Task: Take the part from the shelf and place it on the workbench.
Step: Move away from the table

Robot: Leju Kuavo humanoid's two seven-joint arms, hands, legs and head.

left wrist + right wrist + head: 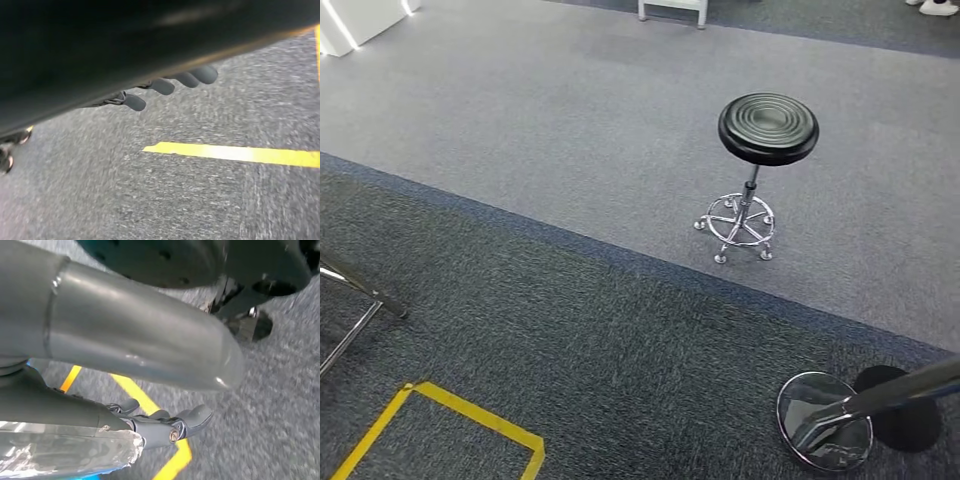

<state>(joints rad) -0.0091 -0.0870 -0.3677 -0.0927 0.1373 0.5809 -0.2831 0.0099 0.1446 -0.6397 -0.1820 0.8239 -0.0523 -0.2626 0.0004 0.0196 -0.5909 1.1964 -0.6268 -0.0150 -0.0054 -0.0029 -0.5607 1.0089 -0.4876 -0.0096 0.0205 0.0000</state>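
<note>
The head view looks down on grey carpet, with no shelf, workbench or part on it. In the left wrist view the left hand hangs over the floor. Its dark fingertips stick out in a row from behind a dark body part, with nothing in them. In the right wrist view the right hand has its thick grey thumb well apart from its dark fingers, with bare floor between them. A crinkled silver surface with a blue edge lies along the fingers' far side; I cannot tell what it is.
A black round stool on a chrome wheeled base stands on the lighter carpet ahead. A chrome disc foot with a slanted pole sits at the lower right. Yellow floor tape marks a box at the lower left, beside thin metal legs.
</note>
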